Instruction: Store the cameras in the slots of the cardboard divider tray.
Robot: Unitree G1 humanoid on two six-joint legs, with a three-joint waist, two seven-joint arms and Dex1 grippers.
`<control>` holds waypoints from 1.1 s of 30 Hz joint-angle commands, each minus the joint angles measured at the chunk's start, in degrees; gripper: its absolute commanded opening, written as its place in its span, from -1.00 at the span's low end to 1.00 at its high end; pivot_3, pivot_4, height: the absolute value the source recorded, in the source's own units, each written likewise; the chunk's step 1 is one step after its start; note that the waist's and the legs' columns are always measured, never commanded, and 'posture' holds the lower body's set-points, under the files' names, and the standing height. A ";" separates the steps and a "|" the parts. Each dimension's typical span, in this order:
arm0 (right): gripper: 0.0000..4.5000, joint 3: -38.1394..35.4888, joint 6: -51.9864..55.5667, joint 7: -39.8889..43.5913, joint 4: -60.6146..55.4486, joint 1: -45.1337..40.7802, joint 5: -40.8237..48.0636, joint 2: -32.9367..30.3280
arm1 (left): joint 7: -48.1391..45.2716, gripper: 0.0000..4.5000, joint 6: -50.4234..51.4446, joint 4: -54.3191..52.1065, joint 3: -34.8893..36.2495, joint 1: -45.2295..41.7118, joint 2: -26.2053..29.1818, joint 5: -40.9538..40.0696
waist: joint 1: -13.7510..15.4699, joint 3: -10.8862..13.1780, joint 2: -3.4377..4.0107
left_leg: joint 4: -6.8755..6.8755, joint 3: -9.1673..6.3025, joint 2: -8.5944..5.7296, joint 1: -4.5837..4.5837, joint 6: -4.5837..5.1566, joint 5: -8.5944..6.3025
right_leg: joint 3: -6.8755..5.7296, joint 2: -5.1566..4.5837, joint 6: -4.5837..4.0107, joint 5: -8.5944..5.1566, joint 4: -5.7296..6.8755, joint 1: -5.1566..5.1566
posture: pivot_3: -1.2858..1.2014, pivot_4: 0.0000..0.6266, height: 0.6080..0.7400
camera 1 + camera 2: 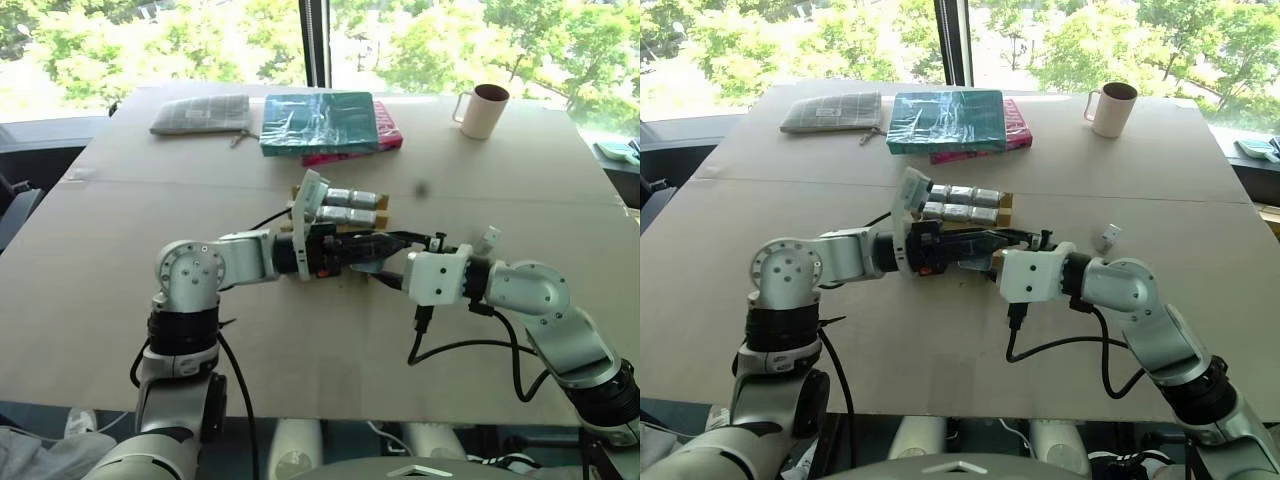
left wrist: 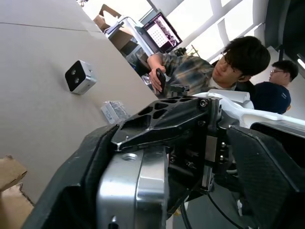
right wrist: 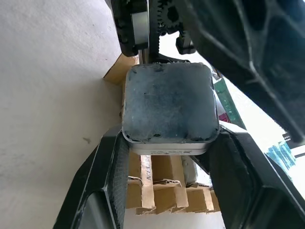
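The cardboard divider tray (image 1: 1005, 205) lies mid-table, and several silver-grey cameras (image 1: 960, 195) sit in its far slots. My right gripper (image 3: 169, 136) is shut on one camera (image 3: 167, 102), held just above the tray's near edge (image 3: 157, 191). My left gripper (image 1: 375, 250) reaches in from the left, open, its fingers (image 2: 71, 191) spread wide on either side of that camera and the right gripper's tip. Another camera (image 1: 488, 238) lies loose on the table to the right of the tray.
At the far side of the table are a beige mug (image 1: 483, 110), a teal plastic-wrapped book (image 1: 318, 120) on a pink one, and a grey pouch (image 1: 200, 114). Two people (image 2: 228, 67) sit beyond the table's right side.
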 commanded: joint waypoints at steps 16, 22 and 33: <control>-0.19 -4.28 0.79 -1.05 -2.94 1.52 1.05 -0.83 | -1.66 0.71 -1.16 -1.52 0.27 1.15 3.05 -1.11 | 0.04 0.00 0.00 | 0.00 0.00 0.00 0.01 0.00 0.00 | -0.01 -0.01 -0.01 0.00 0.00 0.00 | 0.03 -0.52 1.00; -0.19 -4.48 1.16 -1.00 -3.20 1.42 1.35 -0.91 | -2.50 -0.21 -1.94 -1.00 0.09 1.59 3.18 -0.13 | 0.06 0.00 0.00 | 0.00 0.00 0.00 0.01 0.00 0.00 | -0.01 -0.01 -0.01 0.00 0.00 0.00 | 0.03 -0.52 1.00; 0.30 -6.97 9.26 -0.41 -3.10 0.21 9.36 0.87 | -8.92 -0.62 -8.22 1.64 -1.72 0.37 4.92 7.03 | 0.06 0.00 0.00 | 0.00 0.00 -0.01 0.00 0.00 0.00 | -0.01 -0.02 -0.02 0.01 -0.01 0.00 | 0.03 -0.52 1.00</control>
